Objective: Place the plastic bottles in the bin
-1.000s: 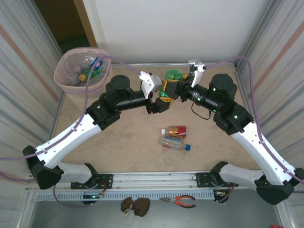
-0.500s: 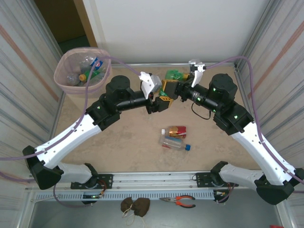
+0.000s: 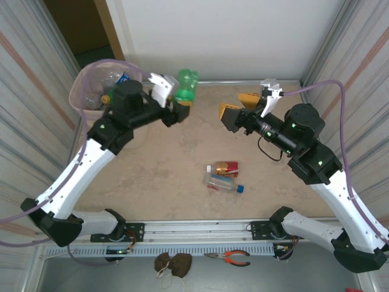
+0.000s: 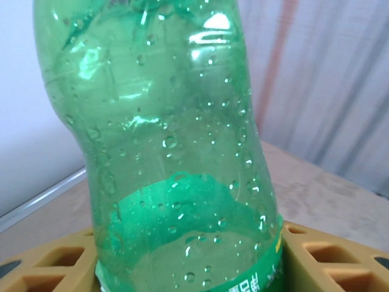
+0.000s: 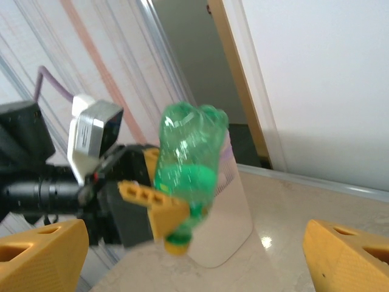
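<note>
Pinched near its cap in left gripper [image 3: 180, 107], green bottle [image 3: 187, 85] aloft by far edge of table [image 3: 158, 176], just right of bin [image 3: 78, 97], right gripper [image 3: 239, 107] fingers spread wide, empty, two more bottles [image 3: 223, 182] lying mid-table.

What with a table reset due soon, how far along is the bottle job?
Done: several bottles lie in the bin. In hand: the left gripper holds a green bottle, not yet over the bin; the right gripper is open and empty. Left: a red-labelled bottle and a clear bottle on the table.
</note>
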Robot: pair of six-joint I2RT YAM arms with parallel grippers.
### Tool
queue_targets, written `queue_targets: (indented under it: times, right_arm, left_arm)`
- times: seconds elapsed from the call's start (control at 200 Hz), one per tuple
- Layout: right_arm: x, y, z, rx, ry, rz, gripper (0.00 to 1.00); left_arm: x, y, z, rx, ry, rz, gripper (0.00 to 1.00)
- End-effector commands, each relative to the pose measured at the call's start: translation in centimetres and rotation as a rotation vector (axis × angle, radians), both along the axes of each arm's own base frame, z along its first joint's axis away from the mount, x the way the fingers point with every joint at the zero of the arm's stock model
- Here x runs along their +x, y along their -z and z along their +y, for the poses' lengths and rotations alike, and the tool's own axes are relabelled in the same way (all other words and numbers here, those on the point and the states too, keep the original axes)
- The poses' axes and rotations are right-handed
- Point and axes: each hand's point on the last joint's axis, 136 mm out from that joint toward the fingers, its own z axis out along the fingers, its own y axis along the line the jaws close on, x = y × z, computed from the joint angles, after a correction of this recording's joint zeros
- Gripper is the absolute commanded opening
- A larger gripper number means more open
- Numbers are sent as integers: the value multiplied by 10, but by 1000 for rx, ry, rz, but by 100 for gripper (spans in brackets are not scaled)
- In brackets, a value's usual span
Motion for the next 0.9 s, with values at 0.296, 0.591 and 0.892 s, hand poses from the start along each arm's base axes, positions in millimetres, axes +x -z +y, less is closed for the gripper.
queue_targets:
  times: [0.296,0.591,0.892]
  right_arm:
    - [11,4,-7,-46,51,-3,90]
    - [16,12,-6,-61,61,13,90]
    - [21,15,-4,-67,67,25,89]
  left_arm:
    - [49,-17,174,221,-444,90,47]
    - [95,0,281,110,-702,229,44]
    - [144,28,330,-204,-725,384,38]
